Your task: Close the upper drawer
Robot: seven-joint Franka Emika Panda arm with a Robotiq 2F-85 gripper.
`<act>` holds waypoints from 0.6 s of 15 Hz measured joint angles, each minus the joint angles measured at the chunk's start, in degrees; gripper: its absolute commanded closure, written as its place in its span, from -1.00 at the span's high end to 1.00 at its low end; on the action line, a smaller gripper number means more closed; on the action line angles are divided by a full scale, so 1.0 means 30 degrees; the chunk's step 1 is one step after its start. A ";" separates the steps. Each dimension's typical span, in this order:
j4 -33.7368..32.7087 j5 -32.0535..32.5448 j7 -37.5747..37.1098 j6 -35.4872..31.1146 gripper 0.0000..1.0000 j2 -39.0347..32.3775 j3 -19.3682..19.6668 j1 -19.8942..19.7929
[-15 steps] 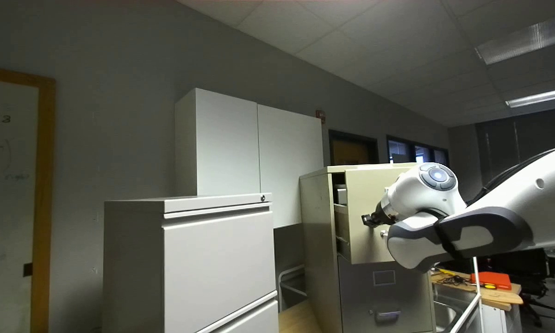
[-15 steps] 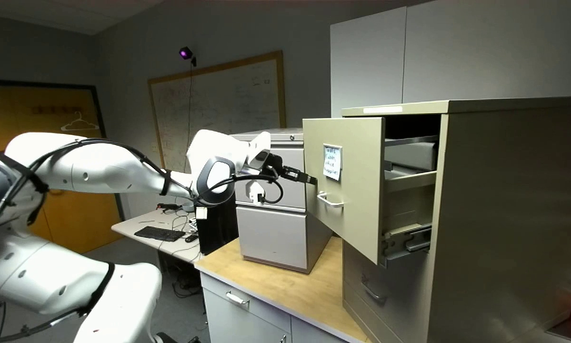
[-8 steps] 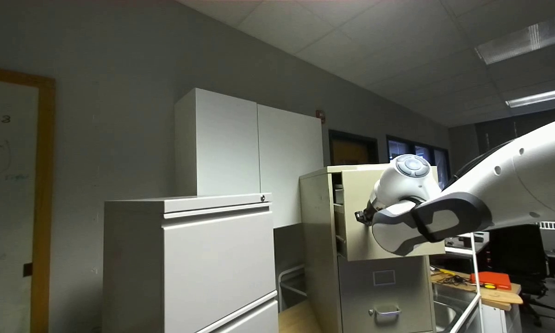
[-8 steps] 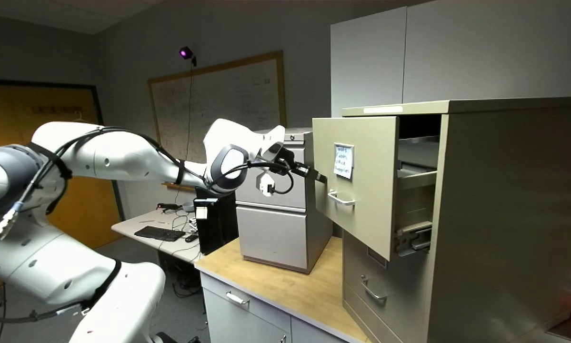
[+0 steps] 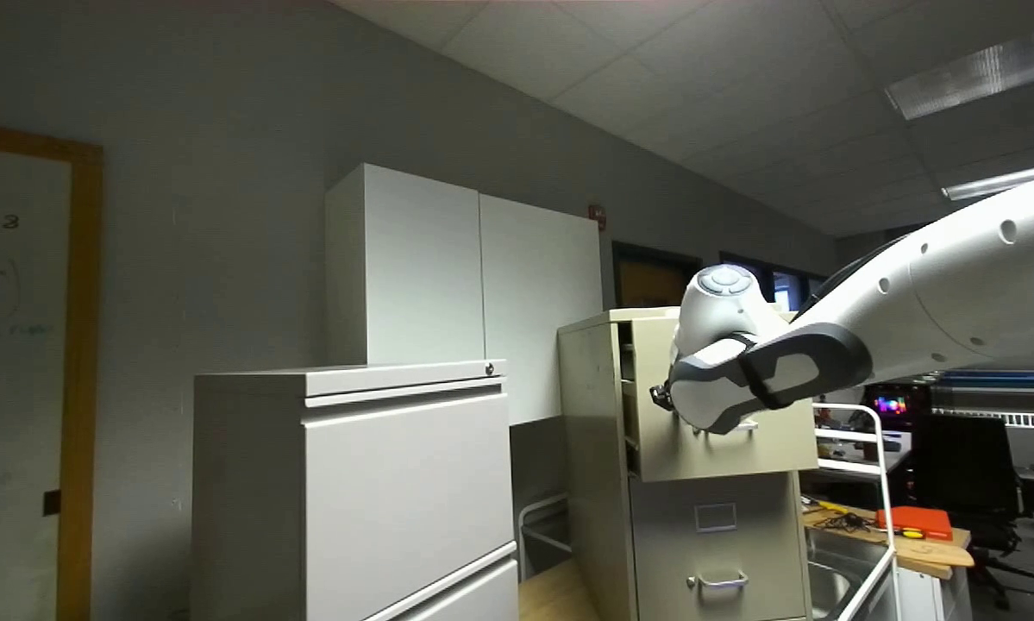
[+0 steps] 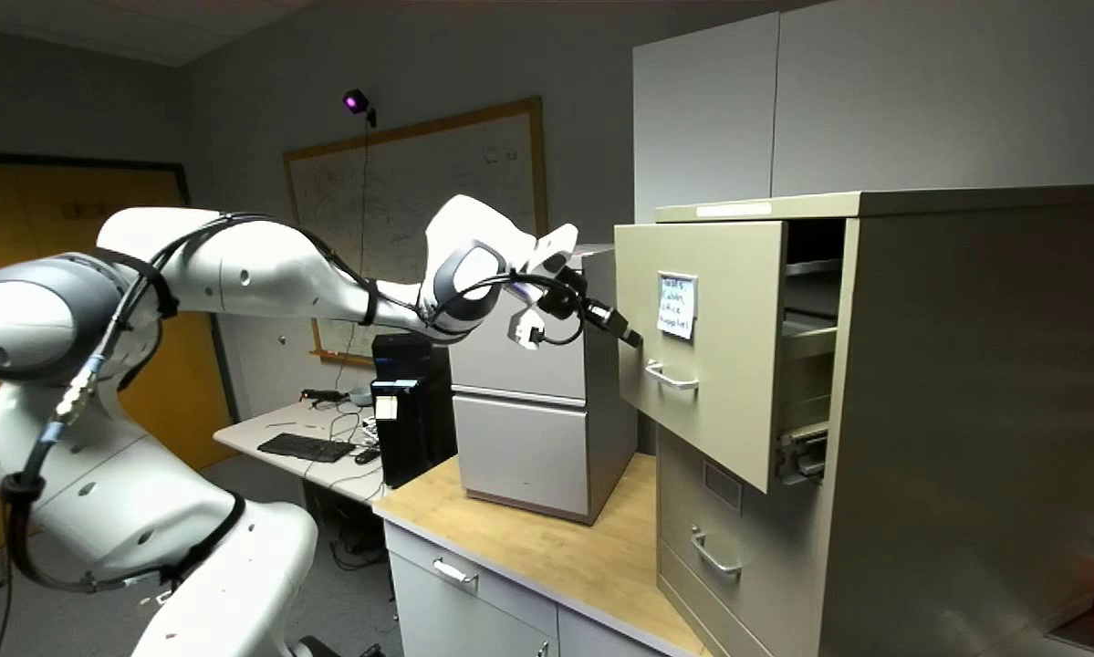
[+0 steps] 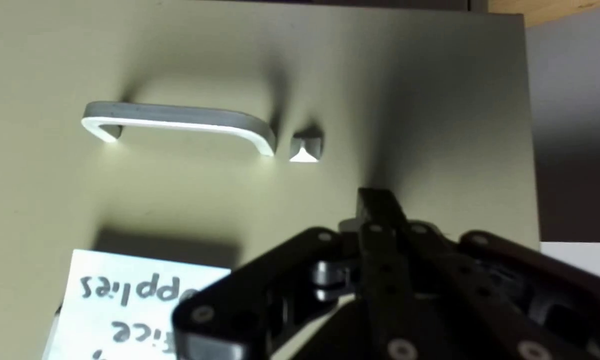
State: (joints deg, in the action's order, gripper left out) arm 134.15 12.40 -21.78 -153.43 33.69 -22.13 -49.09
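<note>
The upper drawer, beige with a white note, stands partly open; its front shows in both exterior views (image 5: 767, 448) (image 6: 738, 365). The drawer front also fills most of the wrist view (image 7: 194, 195), with its handle (image 7: 179, 117), a small square lock knob (image 7: 306, 148) and the note (image 7: 139, 300). My gripper (image 6: 635, 338) is shut and empty, its fingertips at the drawer front, above and to one side of the handle. The closed tips show in the wrist view (image 7: 377, 195) and seem to touch the panel. In an exterior view the gripper (image 5: 660, 397) is mostly hidden behind the arm.
The light-grey cabinet (image 5: 409, 492) stands beside the beige one on a wooden counter (image 6: 528, 543). A lower drawer (image 5: 680, 526) of the beige cabinet is closed. White wall cabinets (image 6: 702, 128) hang behind. A white metal frame (image 5: 883, 483) stands on the far side.
The drawer has slid further into the cabinet, its opening now narrower. My gripper and arm have moved forward with the drawer front, the gripper staying shut.
</note>
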 measured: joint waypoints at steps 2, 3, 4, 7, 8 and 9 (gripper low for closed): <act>-0.0873 0.0584 -0.0509 0.1177 -1.00 -0.0627 0.0007 0.0167; -0.1273 0.0881 -0.0765 0.1762 -1.00 -0.0948 0.0041 0.0317; -0.1652 0.1218 -0.1031 0.2307 -1.00 -0.1254 0.0101 0.0497; -0.2744 0.2157 -0.1839 0.3920 -1.00 -0.2186 0.0434 0.1252; -0.3135 0.2451 -0.2069 0.4487 -1.00 -0.2530 0.0618 0.1595; -0.3539 0.2759 -0.2280 0.5045 -1.00 -0.2883 0.0837 0.1976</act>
State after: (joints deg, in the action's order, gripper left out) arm 123.54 20.67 -28.62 -138.30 25.05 -19.62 -43.16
